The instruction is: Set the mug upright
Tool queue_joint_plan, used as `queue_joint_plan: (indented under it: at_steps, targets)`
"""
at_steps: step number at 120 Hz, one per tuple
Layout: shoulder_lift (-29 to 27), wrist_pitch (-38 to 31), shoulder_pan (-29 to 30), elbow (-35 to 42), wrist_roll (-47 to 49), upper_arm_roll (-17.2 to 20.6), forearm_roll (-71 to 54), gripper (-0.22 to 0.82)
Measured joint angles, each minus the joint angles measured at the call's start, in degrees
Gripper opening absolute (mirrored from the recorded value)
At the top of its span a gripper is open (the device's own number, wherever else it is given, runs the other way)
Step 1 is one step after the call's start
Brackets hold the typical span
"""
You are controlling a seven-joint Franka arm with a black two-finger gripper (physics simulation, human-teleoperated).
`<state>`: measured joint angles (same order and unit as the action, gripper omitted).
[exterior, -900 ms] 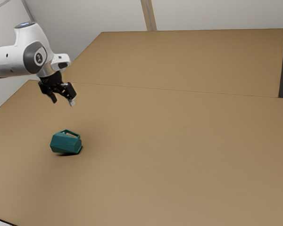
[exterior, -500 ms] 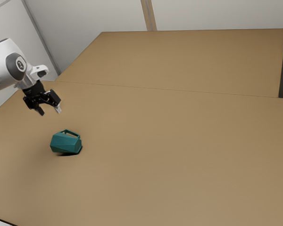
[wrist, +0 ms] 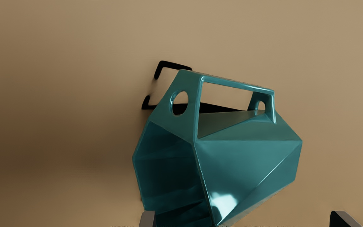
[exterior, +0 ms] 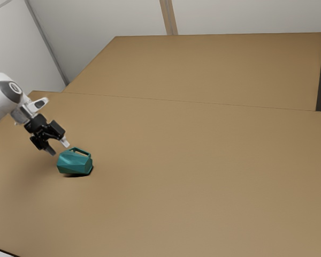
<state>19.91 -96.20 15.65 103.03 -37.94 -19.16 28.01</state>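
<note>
Have swung the gripper (exterior: 59, 148) toward the exterior view's left and then dropped it from well above the table (exterior: 203, 176) to just above and beside the mug (exterior: 75, 162). Have left the mug in the same spot and the same pose meanwhile, so probably closing in for a grasp, with the turn to upright still to do. Holding nothing: fingers spread wide, near the mug in the exterior view, with no grip on it from two sides. Cannot tell from here about a light brush against one finger. Likely need to go a little lower and settle around the body before squeezing, with care against rolling or shoving it.

As for looks, dark teal and glossy, faceted like a cut stone, lying on its side on the table toward the exterior view's left. Handle (wrist: 236, 85) uppermost, squared off, with round holes through its end pieces. Mouth (wrist: 170, 176) turned sideways, dark inside, toward one finger; body tapering toward the closed end. Throwing a hard black shadow (wrist: 173, 65) beside the handle.
</note>
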Motion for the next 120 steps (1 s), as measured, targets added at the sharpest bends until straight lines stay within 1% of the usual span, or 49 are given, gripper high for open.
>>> queue_joint_plan:
  at_steps: [26, 46, 52, 58, 70, 94, 106, 120]
  targets:
    - [1.8, 3.8, 1.3, 0.4, -5.2, 0.1, 4.5, 0.6]
    - [4.1, 5.2, 2.1, 0.4, -8.1, 0.4, 6.2, 0.6]
    - [4.6, 5.5, 2.3, 0.3, -8.9, 0.7, 6.5, 0.59]
    - [4.9, 5.7, 2.4, 0.3, -9.6, 1.1, 7.0, 0.54]
    - [5.0, 5.9, 2.5, 0.3, -10.8, 1.3, 7.9, 0.41]
    - [5.0, 6.1, 2.6, 0.3, -12.7, 1.2, 9.0, 0.08]
    - [4.9, 6.1, 2.6, 0.3, -13.5, 1.3, 9.7, -0.02]
    - [4.6, 6.3, 2.2, 0.2, -14.4, 1.3, 11.0, -0.08]
